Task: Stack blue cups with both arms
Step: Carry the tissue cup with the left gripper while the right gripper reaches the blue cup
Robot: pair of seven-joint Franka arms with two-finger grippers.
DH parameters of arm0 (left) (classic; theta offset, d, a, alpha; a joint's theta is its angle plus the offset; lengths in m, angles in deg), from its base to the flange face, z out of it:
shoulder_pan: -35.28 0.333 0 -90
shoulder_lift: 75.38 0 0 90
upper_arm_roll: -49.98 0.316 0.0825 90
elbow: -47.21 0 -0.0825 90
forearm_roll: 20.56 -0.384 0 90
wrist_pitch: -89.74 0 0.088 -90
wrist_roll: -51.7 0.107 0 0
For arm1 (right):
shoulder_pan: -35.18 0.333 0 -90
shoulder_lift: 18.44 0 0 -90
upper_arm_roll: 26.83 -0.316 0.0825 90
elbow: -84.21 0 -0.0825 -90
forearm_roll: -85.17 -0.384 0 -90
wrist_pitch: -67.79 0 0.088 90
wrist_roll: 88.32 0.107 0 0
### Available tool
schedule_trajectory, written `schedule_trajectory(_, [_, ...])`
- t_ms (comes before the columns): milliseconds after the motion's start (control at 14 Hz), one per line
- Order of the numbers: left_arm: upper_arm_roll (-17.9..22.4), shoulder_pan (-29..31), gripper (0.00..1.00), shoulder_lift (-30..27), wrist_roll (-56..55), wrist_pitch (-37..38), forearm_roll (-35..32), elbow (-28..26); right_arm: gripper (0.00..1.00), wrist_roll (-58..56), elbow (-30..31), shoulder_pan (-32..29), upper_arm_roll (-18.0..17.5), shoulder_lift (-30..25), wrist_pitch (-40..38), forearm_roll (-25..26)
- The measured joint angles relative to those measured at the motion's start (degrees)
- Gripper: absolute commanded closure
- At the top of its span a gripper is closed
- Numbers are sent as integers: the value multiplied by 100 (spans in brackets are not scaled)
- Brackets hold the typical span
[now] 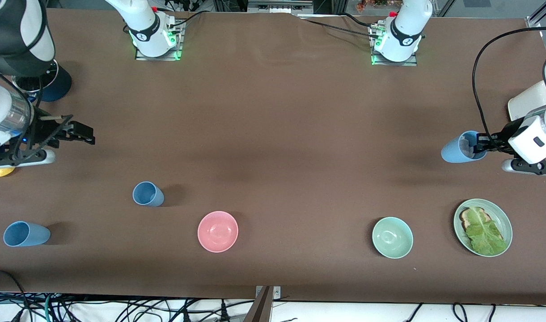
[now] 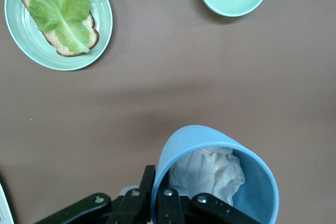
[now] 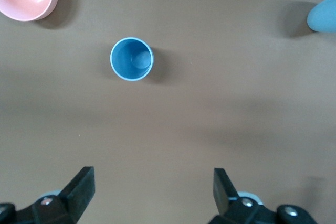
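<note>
My left gripper point(image 1: 478, 143) is shut on the rim of a light-blue cup point(image 1: 459, 148) at the left arm's end of the table. In the left wrist view one finger point(image 2: 146, 184) is outside the wall of the cup point(image 2: 210, 140) and one inside; crumpled white paper point(image 2: 210, 171) lies in it. A second blue cup point(image 1: 147, 194) stands upright near the pink bowl and shows in the right wrist view point(image 3: 132, 59). A third blue cup point(image 1: 26, 234) is at the right arm's end, near the front edge. My right gripper point(image 1: 86, 134) is open and empty over bare table point(image 3: 152, 187).
A pink bowl point(image 1: 217, 231), a green bowl point(image 1: 392, 237) and a green plate point(image 1: 460, 210) with bread and lettuce sit along the front. A dark navy pot point(image 1: 53, 85) and a yellow object point(image 1: 0, 171) are at the right arm's end.
</note>
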Motion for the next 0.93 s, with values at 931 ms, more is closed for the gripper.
schedule_trajectory(931, [-1730,-811,100,131,-3824,425,10,686,0,1,25,109,-154,1090,1363,-4])
